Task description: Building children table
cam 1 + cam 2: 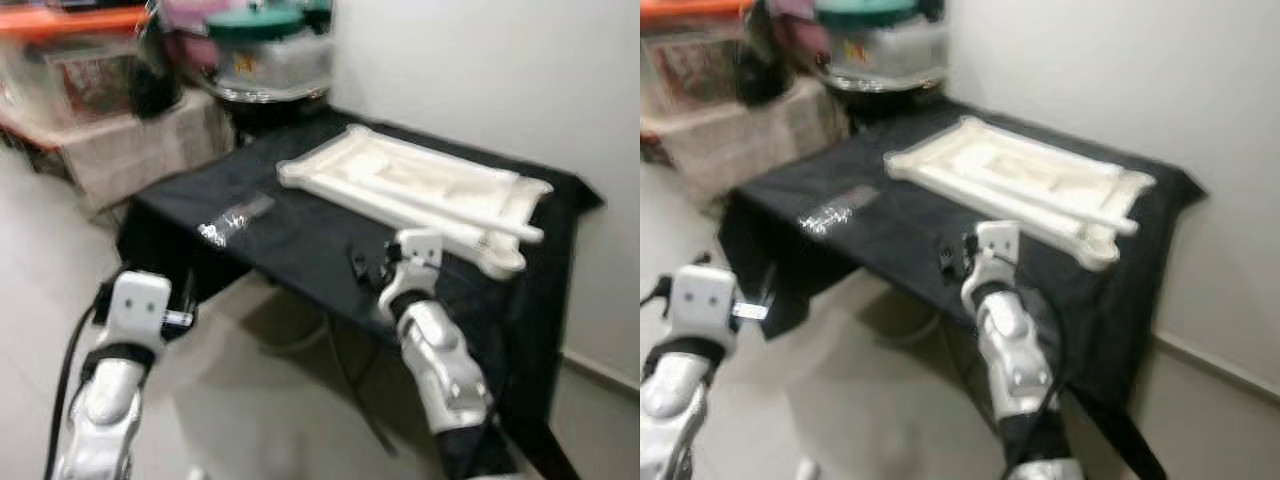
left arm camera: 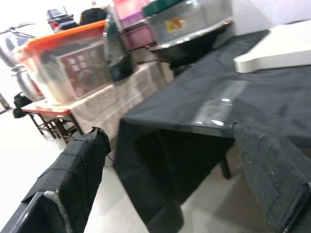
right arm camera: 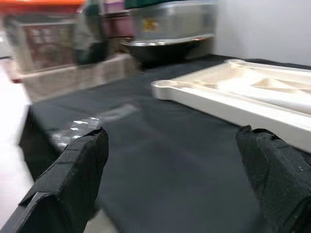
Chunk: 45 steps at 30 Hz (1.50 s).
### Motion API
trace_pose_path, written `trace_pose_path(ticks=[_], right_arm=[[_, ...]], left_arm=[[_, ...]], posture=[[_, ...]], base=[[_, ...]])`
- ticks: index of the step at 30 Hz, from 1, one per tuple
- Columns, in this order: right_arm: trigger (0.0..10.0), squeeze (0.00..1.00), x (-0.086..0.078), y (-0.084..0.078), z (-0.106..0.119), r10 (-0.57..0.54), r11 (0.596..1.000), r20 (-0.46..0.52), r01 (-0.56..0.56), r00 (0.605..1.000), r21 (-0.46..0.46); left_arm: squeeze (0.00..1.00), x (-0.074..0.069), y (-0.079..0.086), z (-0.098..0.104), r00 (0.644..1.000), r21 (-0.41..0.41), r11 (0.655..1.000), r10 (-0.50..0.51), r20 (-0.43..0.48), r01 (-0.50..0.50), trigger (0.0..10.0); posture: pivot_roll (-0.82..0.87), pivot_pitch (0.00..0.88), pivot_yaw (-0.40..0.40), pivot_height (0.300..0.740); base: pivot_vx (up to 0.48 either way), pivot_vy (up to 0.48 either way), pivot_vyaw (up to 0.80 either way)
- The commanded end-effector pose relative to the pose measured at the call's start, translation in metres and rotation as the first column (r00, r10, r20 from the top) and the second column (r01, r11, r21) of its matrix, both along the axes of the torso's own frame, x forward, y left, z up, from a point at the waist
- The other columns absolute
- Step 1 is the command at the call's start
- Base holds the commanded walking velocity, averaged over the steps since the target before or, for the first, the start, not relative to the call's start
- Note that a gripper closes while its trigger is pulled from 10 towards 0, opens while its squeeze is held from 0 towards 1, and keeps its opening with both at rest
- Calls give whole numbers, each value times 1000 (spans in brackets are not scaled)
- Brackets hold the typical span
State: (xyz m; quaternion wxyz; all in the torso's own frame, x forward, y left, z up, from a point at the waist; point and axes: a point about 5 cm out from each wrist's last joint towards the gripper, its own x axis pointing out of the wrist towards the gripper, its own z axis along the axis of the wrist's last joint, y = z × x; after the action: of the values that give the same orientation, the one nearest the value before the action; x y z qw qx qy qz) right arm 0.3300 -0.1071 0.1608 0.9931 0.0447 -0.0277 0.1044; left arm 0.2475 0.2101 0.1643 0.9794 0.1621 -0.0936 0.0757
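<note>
1. At the upper left of the head views, an orange-lidded clear storage box (image 1: 70, 50) sits on a side table covered with a pale patterned cloth (image 1: 140, 140); a stack of lidded containers (image 1: 265, 50) with a green top stands just right of it.
2. Lower left, the left gripper (image 2: 170, 179) hangs off the near left corner of the table, fingers spread wide, holding nothing.
3. Left of centre, a small strip of clear plastic lies flat on the black cloth (image 1: 300, 240).
4. Centre, the right gripper (image 3: 175, 184) is over the cloth near the table's front edge, fingers wide apart and empty.
5. Centre to right, the white children table top (image 1: 400, 180) lies flat on the cloth, underside up, a rimmed panel with rounded corner sockets. A white leg (image 1: 470, 220) lies along its near side.
6. Right, the cloth drapes down over the table's edge beside a plain white wall (image 1: 520, 70). Pale floor (image 1: 260, 420) fills the bottom.
</note>
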Motion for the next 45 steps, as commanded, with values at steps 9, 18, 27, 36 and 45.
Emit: trace_pose_path(ticks=[9,18,27,36,45], right_arm=[[10000,0,1,-13,-6,-67,998,-21,67,998,2],[10000,0,4,-14,-5,-77,997,-20,77,997,2],[10000,0,4,-15,-6,-83,997,-23,83,996,1],[10000,0,5,-15,-6,-88,996,-20,88,996,-6],[10000,0,5,-13,-6,-88,996,-19,88,996,-7]], left_arm=[[0,1,-9,-3,999,13,999,-48,-16,48,10000],[0,4,-11,-4,998,32,998,-55,-22,56,10000],[0,4,-10,-6,999,20,999,-50,-22,50,10000],[0,4,-9,-10,998,24,998,-49,-35,49,10000],[0,4,-8,-14,998,8,999,-44,-54,45,10000]], posture=[[3,0,-35,740],[1,0,-32,740],[-1,0,-32,740],[3,0,-34,740],[3,0,-30,740]], base=[[0,0,0],[0,-197,0],[0,-107,0],[0,0,0],[0,53,0]])
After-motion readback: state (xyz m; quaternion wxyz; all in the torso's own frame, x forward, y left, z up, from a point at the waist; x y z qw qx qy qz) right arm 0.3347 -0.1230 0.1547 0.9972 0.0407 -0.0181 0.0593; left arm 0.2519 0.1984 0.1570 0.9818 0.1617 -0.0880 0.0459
